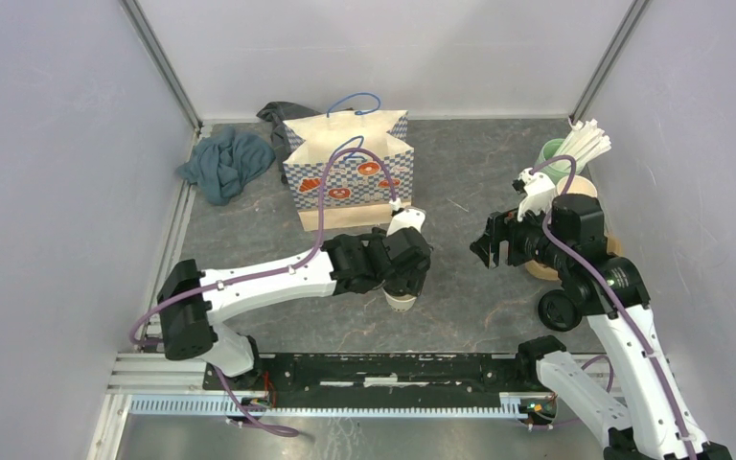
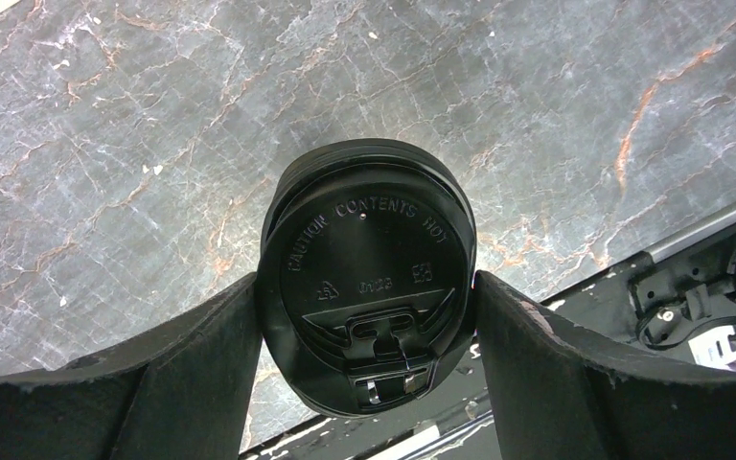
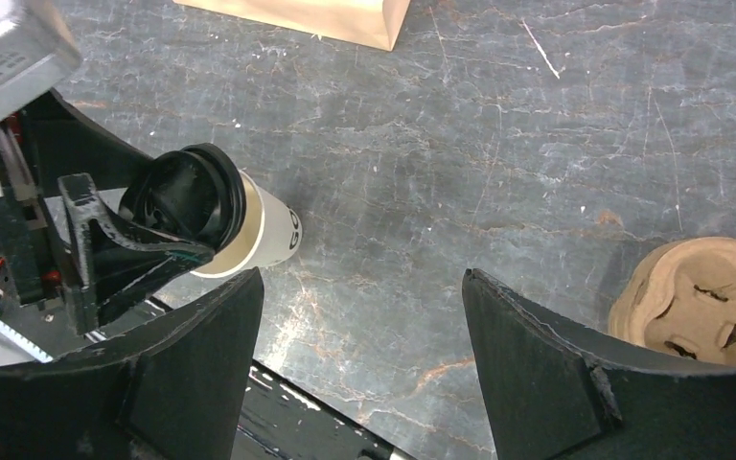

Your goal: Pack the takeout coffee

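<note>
Black plastic lid [image 2: 364, 254] is tilted at the mouth of the takeout coffee [image 1: 402, 303], which stands on the grey marbled table [image 1: 470, 192] at 6 o'clock from the checkered paper bag [image 1: 350, 177]. The left gripper [image 1: 404, 284] comes down over the cup from above, its fingers [image 2: 201, 355] pinching the lid on either side. At 3 o'clock from the cup, the right gripper [image 1: 491, 247] hangs spread, holding nothing.

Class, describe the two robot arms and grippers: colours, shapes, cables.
The left arm and right arm have white links, black joints and a trailing purple cable each. The left gripper and right gripper carry two broad, matte-black fingers with blunt tips.
</note>
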`<state>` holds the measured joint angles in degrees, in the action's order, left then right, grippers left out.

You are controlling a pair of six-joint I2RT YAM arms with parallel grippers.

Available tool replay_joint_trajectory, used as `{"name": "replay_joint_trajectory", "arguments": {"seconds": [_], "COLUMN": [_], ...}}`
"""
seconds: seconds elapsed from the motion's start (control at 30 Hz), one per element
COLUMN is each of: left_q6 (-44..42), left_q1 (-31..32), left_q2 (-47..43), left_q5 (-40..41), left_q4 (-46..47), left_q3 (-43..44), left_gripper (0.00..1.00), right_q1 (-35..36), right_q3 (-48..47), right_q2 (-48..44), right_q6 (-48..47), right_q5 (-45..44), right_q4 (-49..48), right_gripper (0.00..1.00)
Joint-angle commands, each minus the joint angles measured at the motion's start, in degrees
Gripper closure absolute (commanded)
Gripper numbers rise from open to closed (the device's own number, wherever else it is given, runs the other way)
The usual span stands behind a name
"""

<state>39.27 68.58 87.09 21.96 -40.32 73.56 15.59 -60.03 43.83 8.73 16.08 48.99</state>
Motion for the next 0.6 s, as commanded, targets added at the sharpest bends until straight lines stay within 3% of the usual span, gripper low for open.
{"name": "replay_joint_trajectory", "arguments": {"seconds": [0.0,0.57], "left_q6": [-3.4,-4.2], "left_q1": [0.2,0.1], "left_q2": [2.0,1.9], "left_q5": [0.2,-0.3], "left_q4": [2.7,2.7], "left_q3": [0.4,-1.7], "left_gripper": [0.18,0.14], "right_q1": [-0.1,0.0], "right_q3": [0.8,2.9], "right_q2": [-0.9,-1.3], "right_q6": [1.3,3.2], "right_q5": [1.0,2.6], "right_q4": [-2.8,-5.0], "right_gripper": [0.17,0.17]}}
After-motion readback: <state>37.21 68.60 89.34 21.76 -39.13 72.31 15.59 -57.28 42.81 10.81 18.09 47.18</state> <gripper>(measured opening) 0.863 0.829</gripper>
